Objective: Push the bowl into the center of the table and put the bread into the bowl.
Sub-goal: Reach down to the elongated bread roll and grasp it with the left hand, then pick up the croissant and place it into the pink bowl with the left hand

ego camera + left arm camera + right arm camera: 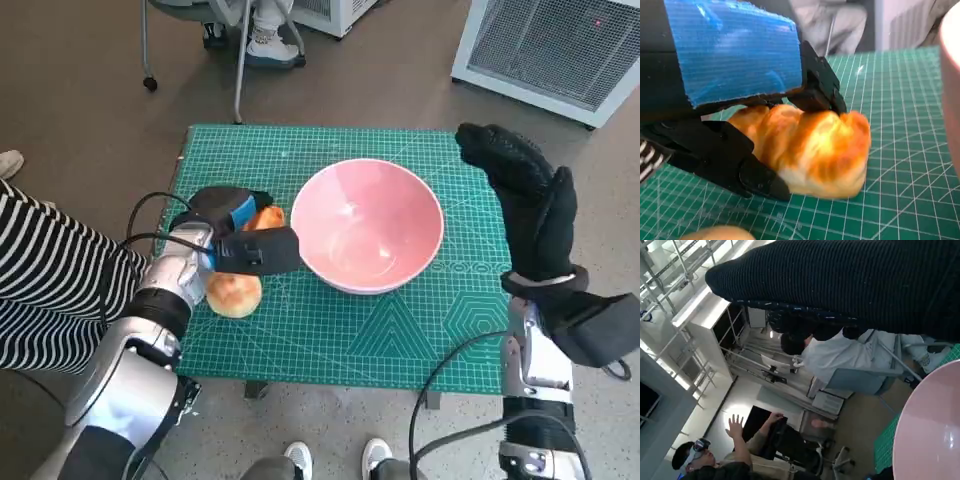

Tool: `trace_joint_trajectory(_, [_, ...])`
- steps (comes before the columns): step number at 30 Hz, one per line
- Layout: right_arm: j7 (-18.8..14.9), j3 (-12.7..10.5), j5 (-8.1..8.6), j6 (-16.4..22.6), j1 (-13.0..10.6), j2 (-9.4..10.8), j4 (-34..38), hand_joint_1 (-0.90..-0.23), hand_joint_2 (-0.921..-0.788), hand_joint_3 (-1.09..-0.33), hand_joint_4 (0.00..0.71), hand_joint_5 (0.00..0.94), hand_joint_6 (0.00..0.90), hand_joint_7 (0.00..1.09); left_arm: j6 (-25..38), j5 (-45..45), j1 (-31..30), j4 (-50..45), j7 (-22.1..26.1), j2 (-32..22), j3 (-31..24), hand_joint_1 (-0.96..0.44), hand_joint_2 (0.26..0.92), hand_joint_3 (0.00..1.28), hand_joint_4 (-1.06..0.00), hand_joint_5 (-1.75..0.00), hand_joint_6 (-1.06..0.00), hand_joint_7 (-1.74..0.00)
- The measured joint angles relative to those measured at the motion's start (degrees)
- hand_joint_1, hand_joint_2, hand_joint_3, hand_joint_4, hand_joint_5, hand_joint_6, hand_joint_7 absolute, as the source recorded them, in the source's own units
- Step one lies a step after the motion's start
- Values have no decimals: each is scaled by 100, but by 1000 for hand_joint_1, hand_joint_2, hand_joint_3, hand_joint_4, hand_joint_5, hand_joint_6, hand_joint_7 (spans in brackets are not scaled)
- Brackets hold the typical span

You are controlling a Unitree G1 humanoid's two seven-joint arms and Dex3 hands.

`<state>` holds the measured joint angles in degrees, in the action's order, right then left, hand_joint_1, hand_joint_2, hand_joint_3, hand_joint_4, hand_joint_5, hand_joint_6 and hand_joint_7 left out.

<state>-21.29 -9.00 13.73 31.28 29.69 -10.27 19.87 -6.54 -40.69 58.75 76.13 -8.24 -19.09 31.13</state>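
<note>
A pink bowl (pixel 367 224) stands on the green cutting mat (pixel 330 330), a little right of the middle; its rim (pixel 930 430) also shows in the right wrist view. My left hand (pixel 232 232) grips a golden, ridged piece of bread (pixel 815 150) just left of the bowl, low over the mat; that bread (pixel 266 216) peeks out beside the blue tape. A second round bun (pixel 234 294) lies on the mat under my left wrist. My right hand (pixel 525 195) is raised at the bowl's right, fingers stretched upward, holding nothing.
A person in a striped top (pixel 45 280) sits at the left. Chair legs and feet (pixel 270 40) stand beyond the table's far edge, a white ventilated unit (pixel 555 45) at the far right. Shoes (pixel 335 458) show at the near edge. A person waves (pixel 735 440) in the right wrist view.
</note>
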Motion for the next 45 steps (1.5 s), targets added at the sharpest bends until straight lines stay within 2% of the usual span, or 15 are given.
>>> trace_joint_trajectory(8, [0,1,3,-15,-45,0,-16,-808,-921,-738,202,0,84,490,-218,26,-44,0,-153,-98,-15,0,917,24,-737,-1109,-684,-1107])
trace_joint_trajectory(17, [-1,4,9,-66,-45,1,-16,-807,-921,-739,201,0,83,490,-403,80,-35,-24,-154,-140,-135,-1,917,20,-739,-1136,-691,-1070])
trace_joint_trajectory(26, [-3,4,64,-128,-64,2,-62,-808,-921,-738,201,0,83,491,-729,251,139,-383,-342,-356,-450,-1,916,17,-738,-1083,-699,-1119])
trace_joint_trajectory(33, [-3,14,72,-163,-103,8,-151,-810,-921,-738,202,0,83,491,-979,330,293,-1287,-677,-589,-749,-1,918,30,-729,-1062,-674,-1173])
trace_joint_trajectory(45, [-4,17,83,-165,-136,13,-161,-810,-921,-737,202,0,83,491,-962,345,64,-3648,-770,-639,-1166,-1,912,4,-773,-971,-721,-1162])
